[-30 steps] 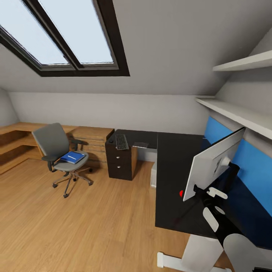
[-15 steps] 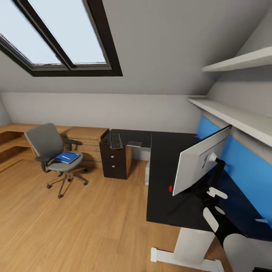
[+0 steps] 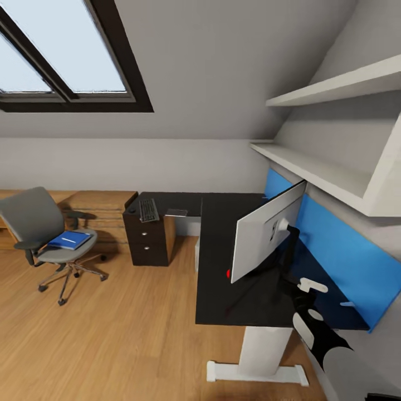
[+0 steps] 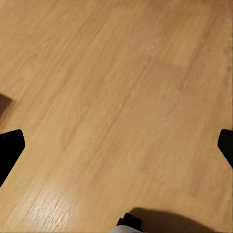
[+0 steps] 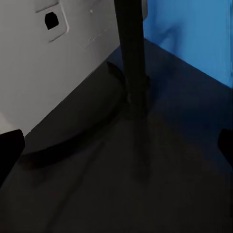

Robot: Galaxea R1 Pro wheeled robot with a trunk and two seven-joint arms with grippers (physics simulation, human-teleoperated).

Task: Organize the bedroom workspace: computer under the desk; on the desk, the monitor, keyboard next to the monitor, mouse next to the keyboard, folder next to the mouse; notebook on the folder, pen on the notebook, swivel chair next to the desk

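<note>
Monitor (image 5: 58,53) stands just beyond right claw (image 5: 116,145)

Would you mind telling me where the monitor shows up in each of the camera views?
Head view: monitor at right of centre, its pale back facing the camera, on the desk.
Right wrist view: its grey back panel with the black stand beside it.
Left wrist view: wooden floor, not the monitor.
Shared landmark: the blue wall panel.

Glossy black desk (image 3: 223,234); smooth wood-plank floor (image 3: 111,334).
</note>
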